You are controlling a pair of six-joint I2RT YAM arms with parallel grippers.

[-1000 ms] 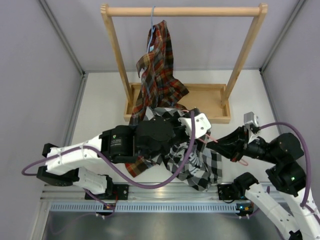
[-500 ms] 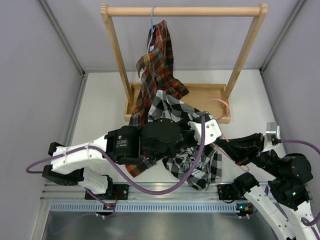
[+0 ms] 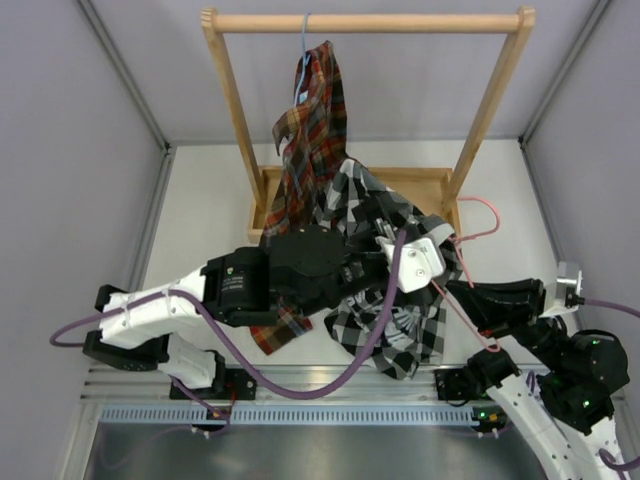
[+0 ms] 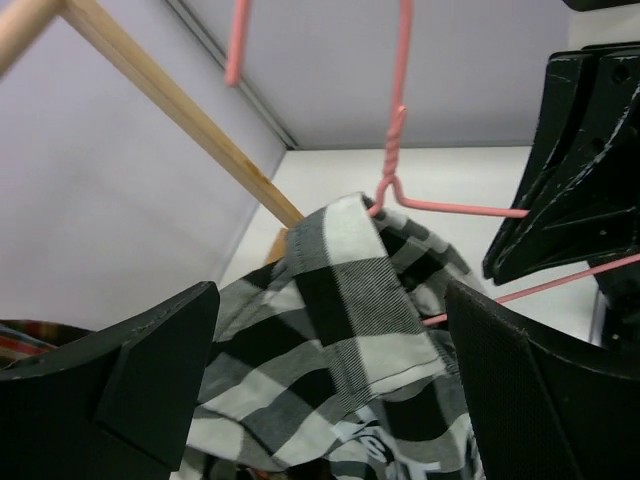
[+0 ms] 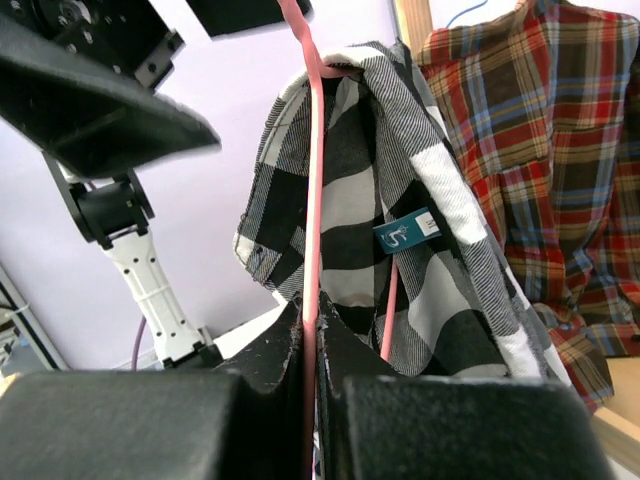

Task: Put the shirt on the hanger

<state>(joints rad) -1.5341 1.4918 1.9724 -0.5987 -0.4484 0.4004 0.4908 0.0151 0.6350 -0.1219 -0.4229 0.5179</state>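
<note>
White bench (image 3: 200, 200), boxed in by plain pale lilac-grey walls (image 3: 60, 120). Wooden clothes rack (image 3: 365, 21) at the far end, its tray base (image 3: 425, 188) on the bench. Red tartan shirt (image 3: 315, 130) hangs from the top bar on a light blue hanger (image 3: 305, 30). Slotted aluminium rail (image 3: 300, 412) along the near edge. Even, soft light.

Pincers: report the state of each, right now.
Left pincer: open, empty, astride the black-and-white checked fabric shirt.
Right pincer: closed on the thin pink wire hanger.
</note>
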